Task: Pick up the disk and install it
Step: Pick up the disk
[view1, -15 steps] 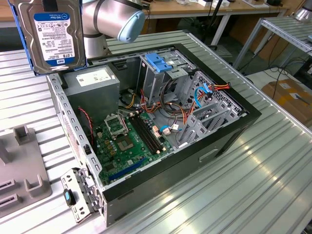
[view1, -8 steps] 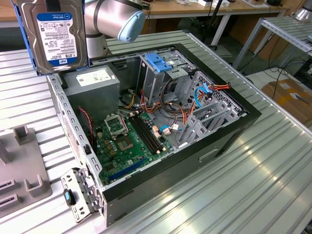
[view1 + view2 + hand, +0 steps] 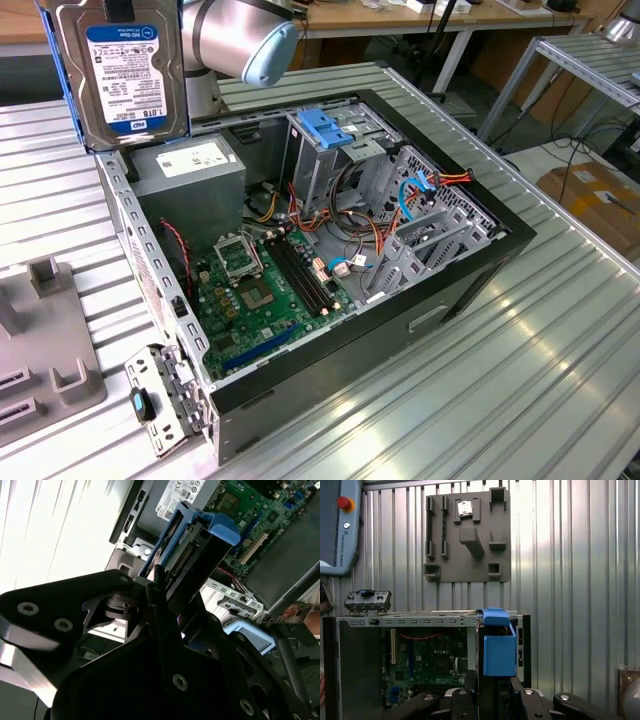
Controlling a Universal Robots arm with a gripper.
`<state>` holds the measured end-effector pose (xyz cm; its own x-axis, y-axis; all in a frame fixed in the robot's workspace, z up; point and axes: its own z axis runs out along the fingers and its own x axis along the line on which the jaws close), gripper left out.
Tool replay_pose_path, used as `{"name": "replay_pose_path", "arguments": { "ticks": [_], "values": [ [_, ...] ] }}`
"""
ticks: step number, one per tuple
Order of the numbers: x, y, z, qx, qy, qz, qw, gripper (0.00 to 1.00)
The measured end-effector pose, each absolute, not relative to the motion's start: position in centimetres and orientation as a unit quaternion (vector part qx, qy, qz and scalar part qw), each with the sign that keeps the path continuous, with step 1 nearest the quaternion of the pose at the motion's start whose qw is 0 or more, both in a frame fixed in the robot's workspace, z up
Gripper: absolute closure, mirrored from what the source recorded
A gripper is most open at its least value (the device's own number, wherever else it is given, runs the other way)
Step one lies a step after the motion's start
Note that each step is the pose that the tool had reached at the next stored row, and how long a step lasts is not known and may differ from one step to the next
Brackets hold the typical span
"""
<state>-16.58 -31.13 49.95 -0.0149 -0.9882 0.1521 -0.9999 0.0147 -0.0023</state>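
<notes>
Claw point(image 3: 172, 587) pinching disk point(image 3: 125, 70), blue-banded white label facing out, above open computer case point(image 3: 450, 290).

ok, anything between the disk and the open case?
Nothing visible. The disk hangs in the air above the case, whose side is open. Loose cables lie inside beside the drive cage.

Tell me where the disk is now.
The disk hangs at the exterior view's upper left, above the power-supply box in the open computer case.
</notes>
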Motion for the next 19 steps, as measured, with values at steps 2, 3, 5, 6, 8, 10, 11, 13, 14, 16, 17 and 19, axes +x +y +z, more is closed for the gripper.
{"name": "replay_pose_path", "arguments": {
  "ticks": [2,3,5,6,8,10,11,13,14,16,17,19],
  "values": [
    [-16.4,-31.1,50.0,0.700,-0.710,0.055,0.055,0.65],
    [-16.3,-31.1,50.0,0.700,-0.710,0.056,0.055,0.65],
    [-16.1,-31.0,49.9,0.700,-0.710,0.057,0.056,0.65],
    [-16.0,-31.0,49.9,0.700,-0.710,0.057,0.057,0.65],
    [-15.9,-31.0,50.0,0.699,-0.710,0.058,0.058,0.65],
    [-15.6,-31.0,49.9,0.699,-0.710,0.059,0.059,0.65],
    [-15.5,-31.0,50.0,0.699,-0.710,0.060,0.060,0.65],
    [-15.3,-30.9,49.9,0.699,-0.710,0.061,0.060,0.65],
    [-15.2,-30.9,50.0,0.699,-0.710,0.061,0.061,0.65],
    [-15.1,-30.9,50.0,0.699,-0.710,0.062,0.062,0.65],
    [-15.0,-30.9,50.0,0.699,-0.710,0.062,0.063,0.65],
    [-14.8,-30.9,50.0,0.699,-0.709,0.064,0.064,0.65]
  ]
}}
